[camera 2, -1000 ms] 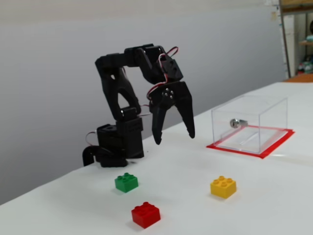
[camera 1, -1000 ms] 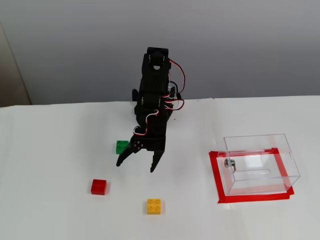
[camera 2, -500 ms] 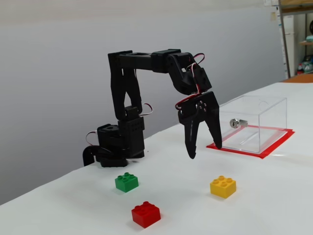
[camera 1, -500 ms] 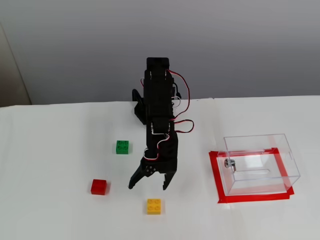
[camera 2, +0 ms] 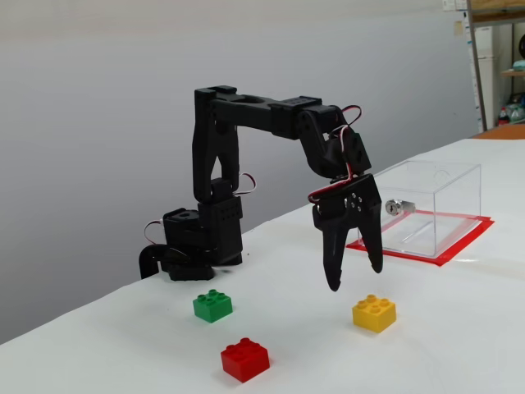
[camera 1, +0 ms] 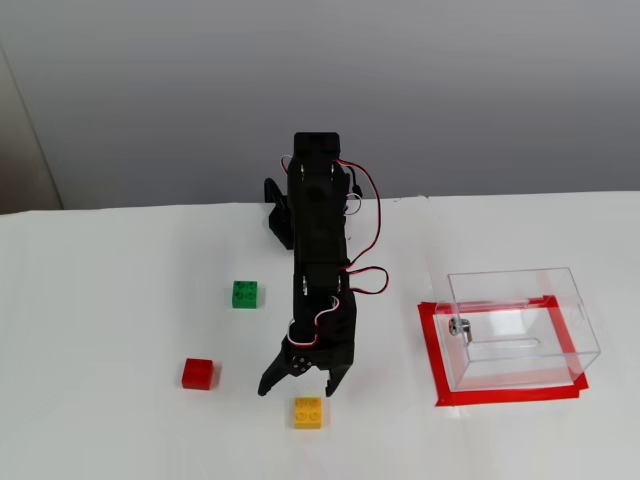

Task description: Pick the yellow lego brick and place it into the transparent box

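The yellow lego brick (camera 1: pixel 308 412) (camera 2: pixel 374 313) lies on the white table near the front edge. My black gripper (camera 1: pixel 299 389) (camera 2: pixel 354 277) hangs open just behind and above it, fingers pointing down, nothing between them. The transparent box (camera 1: pixel 520 327) (camera 2: pixel 426 208) stands on a red tape frame, off to the right in both fixed views, with a small metal knob on its side. The box holds nothing.
A green brick (camera 1: pixel 244 294) (camera 2: pixel 212 305) lies left of the arm and a red brick (camera 1: pixel 197 373) (camera 2: pixel 244 359) sits further left and forward. The arm's base (camera 2: pixel 193 240) stands at the back of the table against a grey wall.
The arm has stretched forward and lowered, bringing the open gripper from near the green brick to just above and behind the yellow brick. The bricks and box have stayed put.
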